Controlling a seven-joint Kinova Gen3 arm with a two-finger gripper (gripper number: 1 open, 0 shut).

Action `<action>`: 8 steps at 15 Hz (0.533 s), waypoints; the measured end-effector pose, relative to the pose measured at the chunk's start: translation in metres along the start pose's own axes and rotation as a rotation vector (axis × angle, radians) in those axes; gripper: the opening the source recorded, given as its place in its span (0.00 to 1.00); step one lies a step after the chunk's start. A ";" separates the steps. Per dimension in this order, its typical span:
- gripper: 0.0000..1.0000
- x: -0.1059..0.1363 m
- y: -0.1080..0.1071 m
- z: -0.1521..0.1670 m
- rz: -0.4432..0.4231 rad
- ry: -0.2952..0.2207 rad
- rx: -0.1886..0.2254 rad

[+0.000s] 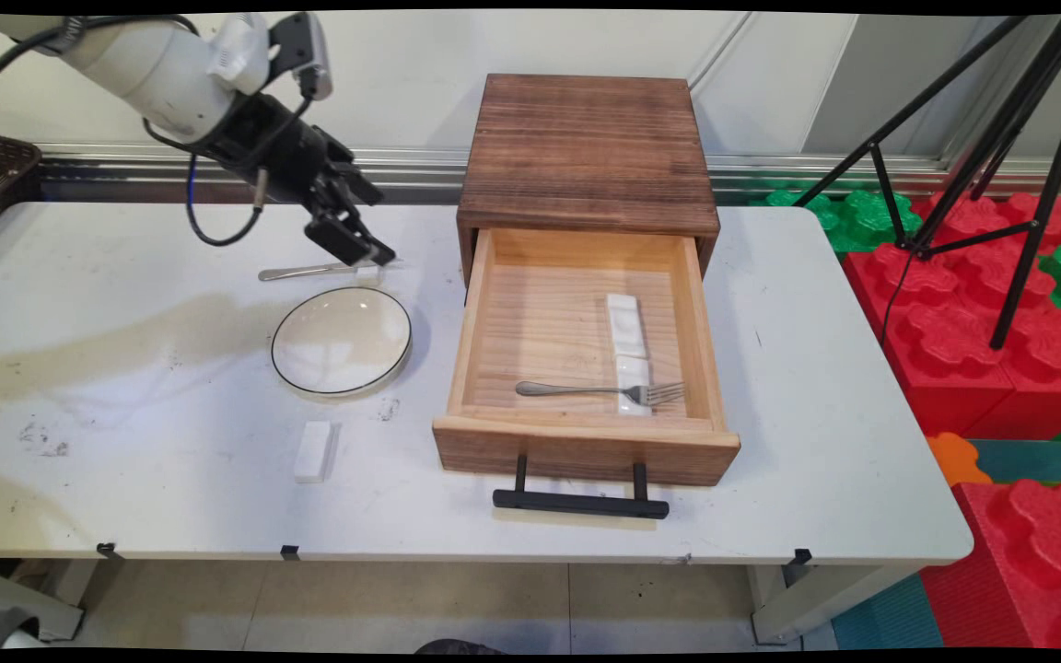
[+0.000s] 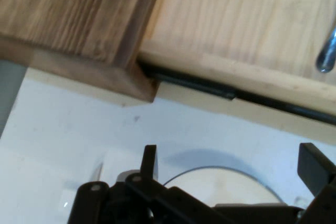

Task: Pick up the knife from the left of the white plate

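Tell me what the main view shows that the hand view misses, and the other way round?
Only the main view shows the fork's tines, the two white rests in the drawer, the white block on the table, the black handle, the knife beyond the plate and the tripod. Only the hand view shows the dark gap under the drawer's side up close. Both show the open gripper, plate, box, drawer and fork handle.

White plate black-rimmed; dark brown cabinet.
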 end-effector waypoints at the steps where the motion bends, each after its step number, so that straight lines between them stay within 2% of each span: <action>1: 1.00 -0.004 -0.004 -0.003 -0.014 -0.005 0.010; 5: 1.00 -0.025 -0.020 -0.013 -0.043 -0.046 0.049; 8: 1.00 -0.039 -0.035 -0.018 -0.034 -0.080 0.075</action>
